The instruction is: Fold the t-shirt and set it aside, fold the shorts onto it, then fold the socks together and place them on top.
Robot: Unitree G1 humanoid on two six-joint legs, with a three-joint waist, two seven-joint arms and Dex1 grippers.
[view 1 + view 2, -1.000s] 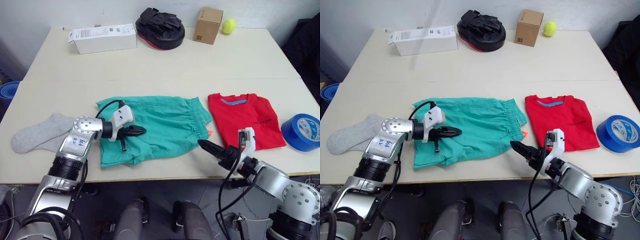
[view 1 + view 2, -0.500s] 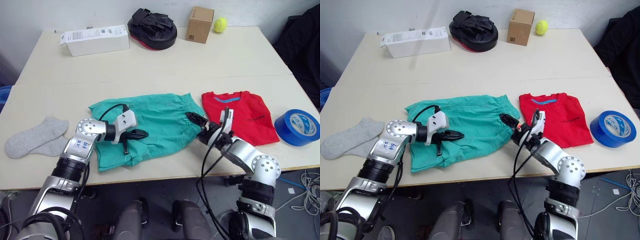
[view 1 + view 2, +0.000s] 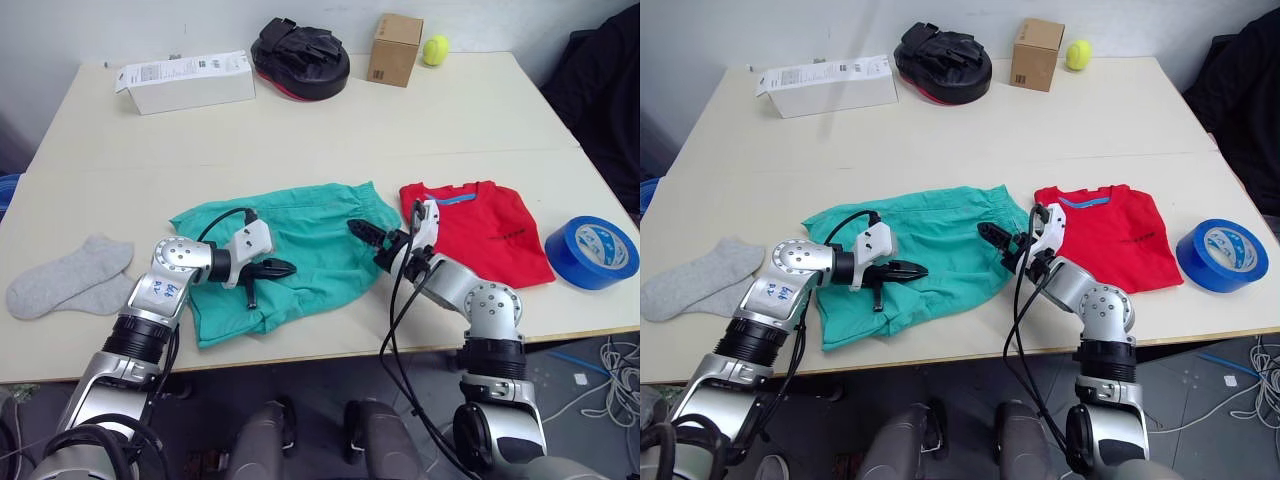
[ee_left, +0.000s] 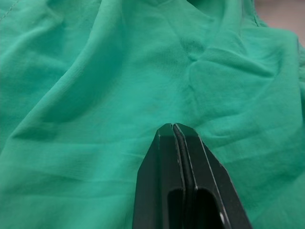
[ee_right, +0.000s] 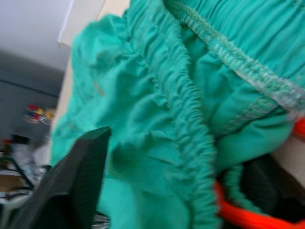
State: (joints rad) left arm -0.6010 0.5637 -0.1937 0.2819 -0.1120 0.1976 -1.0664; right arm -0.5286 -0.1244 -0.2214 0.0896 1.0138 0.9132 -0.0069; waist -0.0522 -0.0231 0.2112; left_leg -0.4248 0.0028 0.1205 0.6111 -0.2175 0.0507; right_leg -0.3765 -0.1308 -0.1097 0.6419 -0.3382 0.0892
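While both arms reach inward, it all centres on the teal cloth.
Shorts: the shorts lie spread at mid surface, gathered waist toward the t-shirt, folds rumpled.
Left claw: the left claw sits low over the shorts' left half, black fingers pressed together at the tips; whether any cloth is caught between them I cannot tell.
Right claw: the right claw is at the waist edge of the shorts, fingers spread, gathered elastic and orange-red drawstring bunched between them in the wrist view.
T-shirt: the t-shirt is folded flat, just right of the shorts.
Socks: the socks lie together at the left edge, close beside the shorts.
Blue tape roll: the blue tape roll sits right of the t-shirt.
Far edge: a white box, a black mitt, a cardboard box and a tennis ball.
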